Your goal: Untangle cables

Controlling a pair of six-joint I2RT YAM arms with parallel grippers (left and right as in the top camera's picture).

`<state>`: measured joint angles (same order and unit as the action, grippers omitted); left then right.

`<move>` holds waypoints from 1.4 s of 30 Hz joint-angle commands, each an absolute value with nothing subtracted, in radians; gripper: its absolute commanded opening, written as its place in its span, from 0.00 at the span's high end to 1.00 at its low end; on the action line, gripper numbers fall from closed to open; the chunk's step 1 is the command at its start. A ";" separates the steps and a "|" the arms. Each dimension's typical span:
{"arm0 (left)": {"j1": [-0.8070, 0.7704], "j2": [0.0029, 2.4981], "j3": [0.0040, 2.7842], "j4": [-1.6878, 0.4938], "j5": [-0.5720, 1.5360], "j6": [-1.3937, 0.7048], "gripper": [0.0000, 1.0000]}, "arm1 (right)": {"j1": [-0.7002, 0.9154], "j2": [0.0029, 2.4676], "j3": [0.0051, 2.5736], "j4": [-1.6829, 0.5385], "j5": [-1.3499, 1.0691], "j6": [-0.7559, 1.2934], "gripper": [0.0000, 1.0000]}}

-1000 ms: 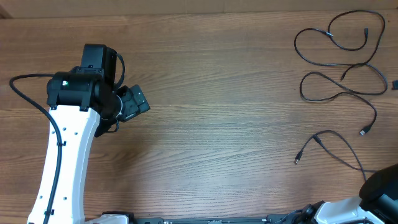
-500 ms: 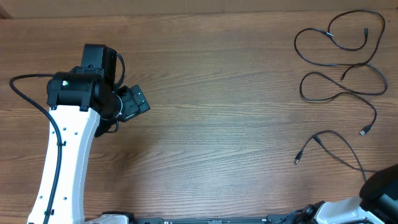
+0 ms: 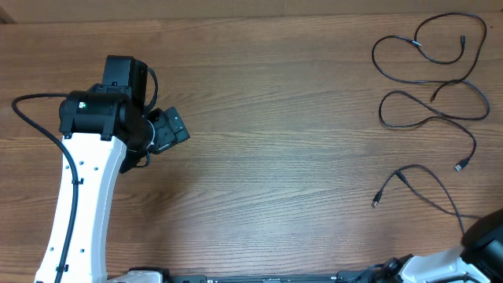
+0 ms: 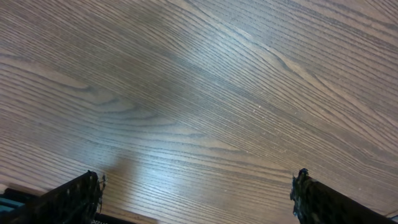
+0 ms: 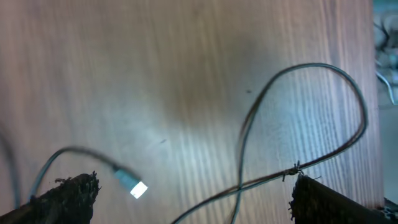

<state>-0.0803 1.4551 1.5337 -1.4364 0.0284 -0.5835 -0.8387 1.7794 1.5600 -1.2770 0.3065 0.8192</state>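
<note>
The left gripper (image 4: pixel 196 204) and right gripper (image 5: pixel 193 202) are hanging released, empty; the cables (image 3: pixel 382 112) are looking light and floppy, best pinched behind a plug (image 5: pixel 134 186).

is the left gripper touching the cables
Apart. Overhead shows the left gripper far left and the cables far right, a wide stretch of table between them.

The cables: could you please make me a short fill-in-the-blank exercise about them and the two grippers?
1. Seen from overhead, the cables lie at the table's ____ end.
2. The left gripper hangs above the table, far from them, with its jaws ____.
3. The right gripper, above loose loops, holds ____.
Missing words: right; open; nothing.
</note>
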 commanded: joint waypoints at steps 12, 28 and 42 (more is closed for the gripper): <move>-0.078 1.446 1.555 -1.436 0.019 -0.572 0.00 | -0.965 1.834 1.347 -1.105 0.188 0.746 0.02; -0.078 1.446 1.555 -1.436 0.019 -0.572 0.01 | -0.978 1.847 1.155 -0.949 0.234 0.763 0.19; -0.078 1.446 1.555 -1.436 0.019 -0.572 0.00 | -0.978 1.848 1.066 -0.816 0.230 0.762 0.33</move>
<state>-0.0803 1.4551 1.5337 -1.4364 0.0284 -0.5835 -0.9760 1.8393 1.0901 -0.8211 0.2153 0.7578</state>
